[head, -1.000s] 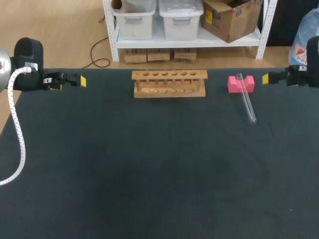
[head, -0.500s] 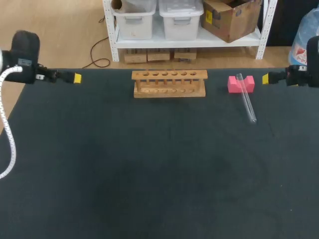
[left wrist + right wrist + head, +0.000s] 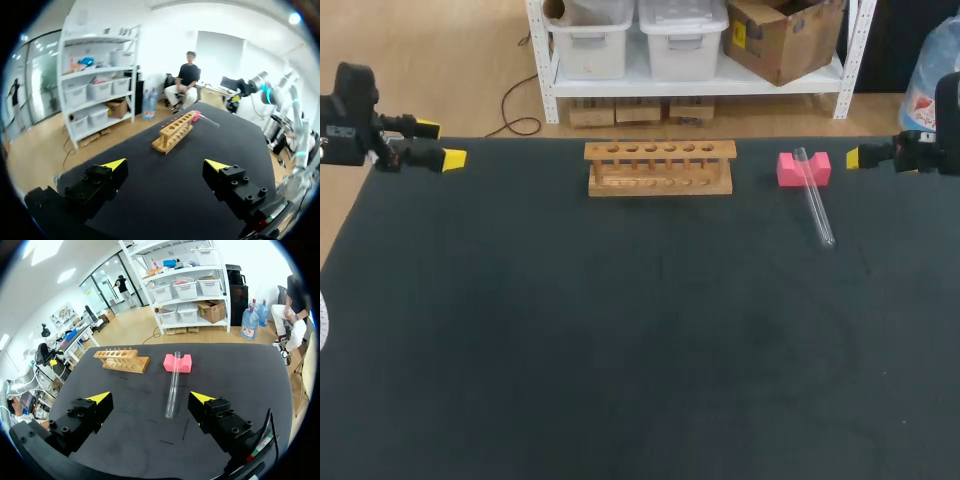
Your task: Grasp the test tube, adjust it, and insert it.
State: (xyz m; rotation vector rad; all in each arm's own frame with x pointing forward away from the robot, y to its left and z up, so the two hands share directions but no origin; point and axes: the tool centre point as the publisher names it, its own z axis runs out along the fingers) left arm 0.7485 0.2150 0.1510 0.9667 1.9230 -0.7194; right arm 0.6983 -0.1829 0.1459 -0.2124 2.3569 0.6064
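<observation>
Head view: a clear glass test tube [image 3: 814, 205] rests on a pink block [image 3: 787, 170] near a wooden rack [image 3: 660, 168]. Left claw [image 3: 440, 143] and right claw [image 3: 150, 398] are wide open, empty.

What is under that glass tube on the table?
One end of the tube lies on a pink block; the other end rests on the dark table. Nothing else shows beneath. The glass is clear, so hardly anything is hidden.
</observation>
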